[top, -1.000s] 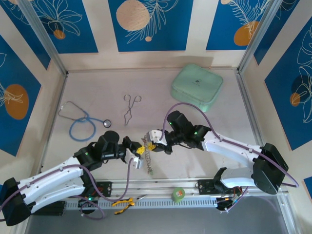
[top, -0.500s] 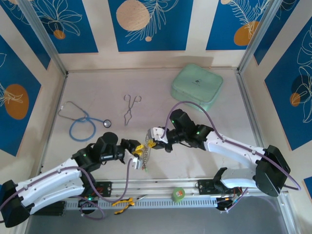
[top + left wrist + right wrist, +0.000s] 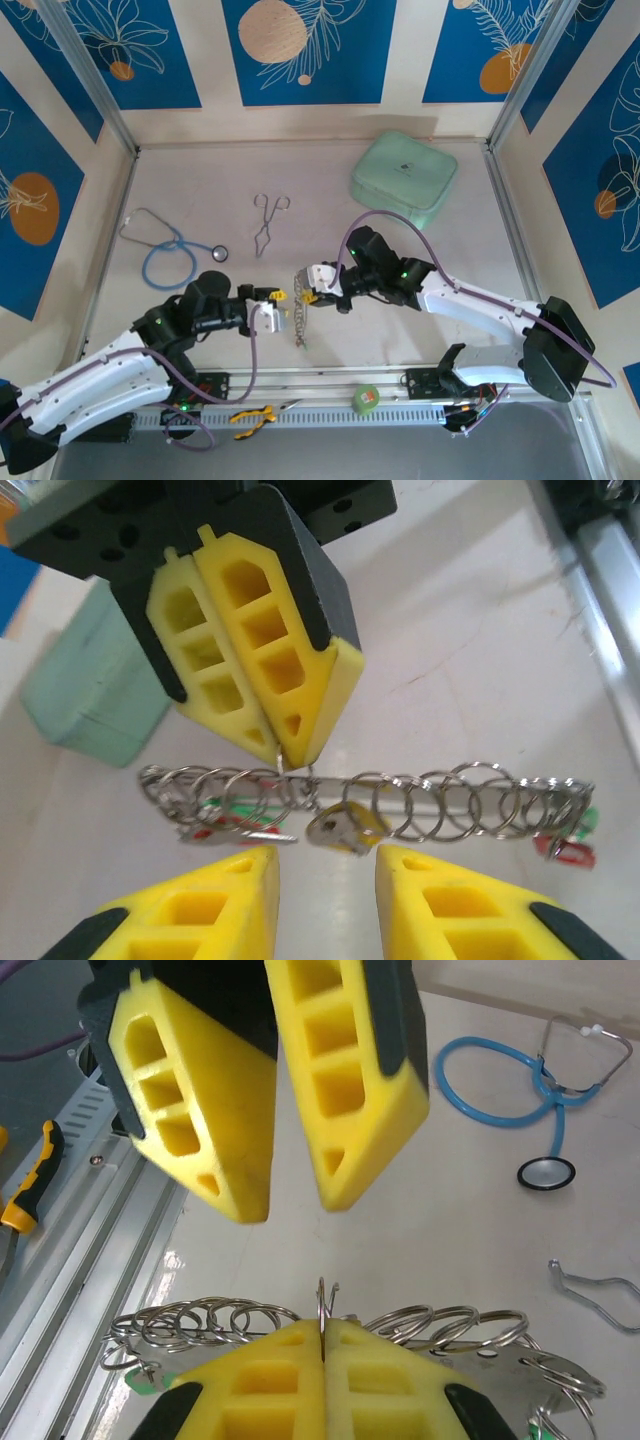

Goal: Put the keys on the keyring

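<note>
My right gripper [image 3: 306, 287] [image 3: 325, 1328] is shut on one thin loop of the keyring [image 3: 400, 802] [image 3: 325, 1305], a string of linked silver rings hanging down from it [image 3: 298, 322]. A yellow-headed key [image 3: 347, 830] dangles on the rings just below the right gripper's fingers [image 3: 262, 670]. Red and green keys [image 3: 228, 820] hang at one end, another red one [image 3: 566, 848] at the other. My left gripper [image 3: 272, 308] [image 3: 328, 870] is open, its fingers [image 3: 345, 1080] facing the right gripper, a short gap from the yellow key, holding nothing.
A blue stethoscope [image 3: 170, 252] [image 3: 520, 1080] lies at the left, steel forceps [image 3: 268, 222] at mid-back, a mint-green case [image 3: 404, 180] at the back right. A green tape roll [image 3: 366, 398] and yellow-handled pliers [image 3: 250, 415] sit on the front rail.
My left gripper has opened, let go of the yellow key and drawn back to the left. The ring chain now hangs straight from the right gripper, which has barely moved.
</note>
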### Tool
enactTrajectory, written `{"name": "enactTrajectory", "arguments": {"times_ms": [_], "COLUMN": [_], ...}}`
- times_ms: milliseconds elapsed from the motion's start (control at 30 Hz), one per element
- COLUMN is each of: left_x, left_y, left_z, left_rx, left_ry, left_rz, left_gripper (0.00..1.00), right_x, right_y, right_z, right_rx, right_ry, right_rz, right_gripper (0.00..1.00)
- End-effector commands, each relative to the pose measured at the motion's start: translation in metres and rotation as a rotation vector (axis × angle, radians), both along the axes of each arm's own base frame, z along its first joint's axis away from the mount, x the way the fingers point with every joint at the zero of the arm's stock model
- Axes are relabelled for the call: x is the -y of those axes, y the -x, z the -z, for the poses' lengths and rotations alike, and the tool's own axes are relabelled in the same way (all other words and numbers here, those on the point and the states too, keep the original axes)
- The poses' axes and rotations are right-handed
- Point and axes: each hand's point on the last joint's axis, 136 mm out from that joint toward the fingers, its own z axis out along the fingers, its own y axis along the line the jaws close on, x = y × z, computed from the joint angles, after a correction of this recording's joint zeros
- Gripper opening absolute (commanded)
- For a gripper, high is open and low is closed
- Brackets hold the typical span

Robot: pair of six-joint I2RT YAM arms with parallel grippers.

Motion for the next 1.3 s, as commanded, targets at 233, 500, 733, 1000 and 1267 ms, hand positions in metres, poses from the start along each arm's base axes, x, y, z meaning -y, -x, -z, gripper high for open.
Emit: {"name": "enactTrajectory", "arguments": {"times_ms": [233,500,733,1000,1267], "left_x": [0.011,0.013,0.013,0.012,0.018], "left_y": [0.003,-0.008,-0.015,-0.017,-0.014], "left_z": [-0.008,0.003,0.004,0.002,0.002], "left_rx": [-0.199,-0.277,-0.286,-0.294,-0.315], "left_ry": [0.125,0.077,0.07,0.086,0.098], "left_rz": [-0.041,-0.106,-0.132,-0.136,-0.103], "left_gripper": [0.32,0.28,0.27,0.3,0.28], "right_x": [-0.003,-0.004,-0.004,-0.004,-0.009], "right_y": [0.006,0.01,0.012,0.013,0.013], "right_z": [-0.002,0.0,0.0,0.003,0.0], "right_rx": [0.03,0.033,0.036,0.038,0.043], "right_ry": [-0.021,-0.013,-0.01,0.002,-0.003], "right_rz": [-0.028,-0.042,-0.043,-0.047,-0.056], "right_gripper": [0.0,0.0,0.0,0.0,0.0]}}
